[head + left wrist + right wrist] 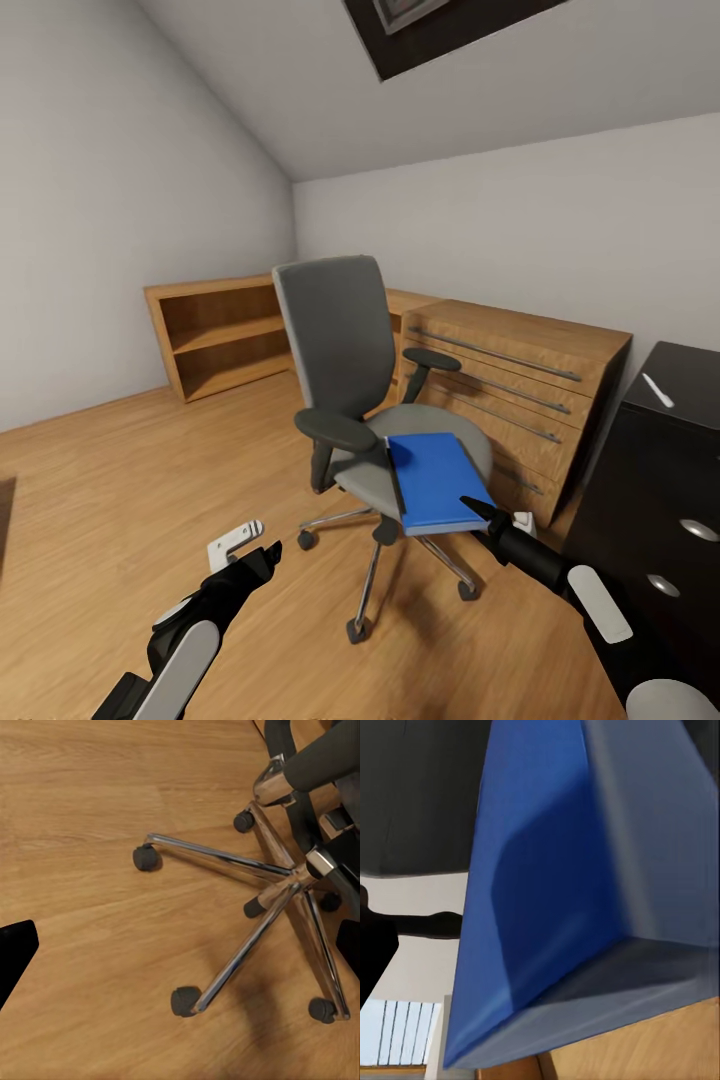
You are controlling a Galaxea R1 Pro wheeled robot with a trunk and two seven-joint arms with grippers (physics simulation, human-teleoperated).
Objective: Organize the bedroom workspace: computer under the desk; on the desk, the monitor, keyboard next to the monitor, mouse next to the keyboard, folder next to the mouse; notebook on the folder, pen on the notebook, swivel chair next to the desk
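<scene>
On swivel chair [345,345] seat — folder [432,482]; no readable writing; jaws' state unclear.

A low wooden bookshelf [215,335] with open shelves stands against the wall at middle left of the head view. Right of centre, a wooden drawer chest [515,385] with long metal handles stands by the back wall. A dark-framed skylight [440,25] cuts the sloped ceiling at top.
</scene>
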